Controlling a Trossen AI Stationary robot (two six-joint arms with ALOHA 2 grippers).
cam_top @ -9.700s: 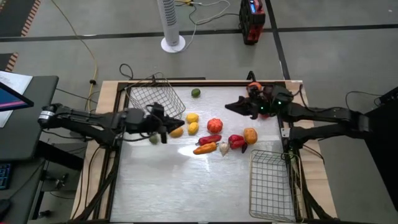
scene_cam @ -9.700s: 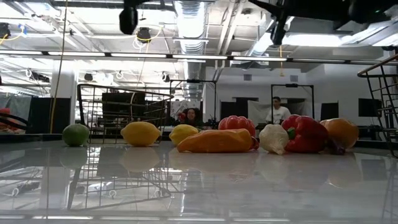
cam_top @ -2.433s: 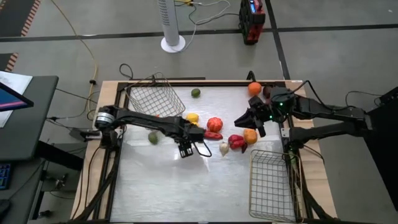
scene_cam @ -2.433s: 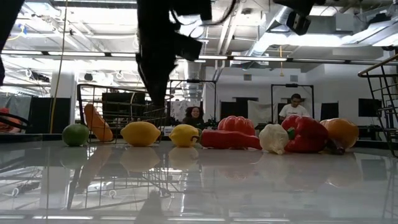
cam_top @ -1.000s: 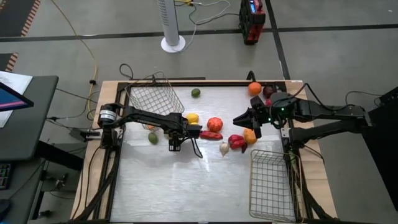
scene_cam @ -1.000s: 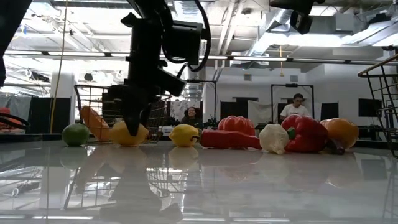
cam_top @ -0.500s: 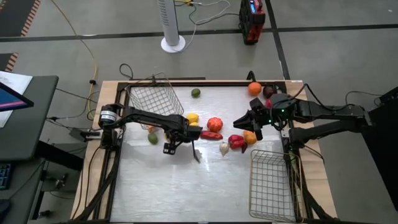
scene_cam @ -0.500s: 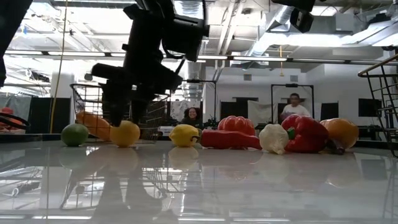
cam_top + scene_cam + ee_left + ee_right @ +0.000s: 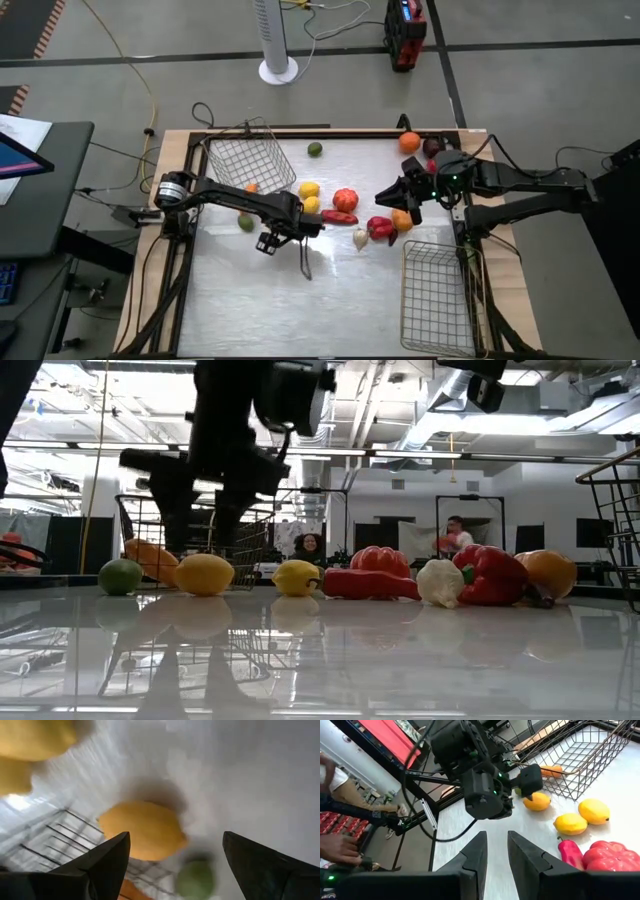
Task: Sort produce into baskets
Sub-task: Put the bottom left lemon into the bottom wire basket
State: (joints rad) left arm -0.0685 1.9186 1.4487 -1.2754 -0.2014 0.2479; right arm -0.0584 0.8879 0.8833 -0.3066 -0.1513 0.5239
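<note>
Left claw [image 9: 268, 241] open, empty, hovering above lemon [image 9: 142, 830] on worktop [image 9: 250, 300]; lemon between fingers, long axis crosswise to them. Right claw [image 9: 495, 851] partly open, farther off

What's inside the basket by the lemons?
The wire basket holds one orange carrot, lying against its wall. The left arm covers part of the basket, so more could hide there.

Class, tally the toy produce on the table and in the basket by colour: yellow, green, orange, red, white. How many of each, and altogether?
Yellow lemons: 3
Green limes: 2
Orange, two oranges and a carrot: 3
Red, a tomato, two peppers and a piece partly hidden by the right arm: 4
White garlic: 1
Total: 13
</note>
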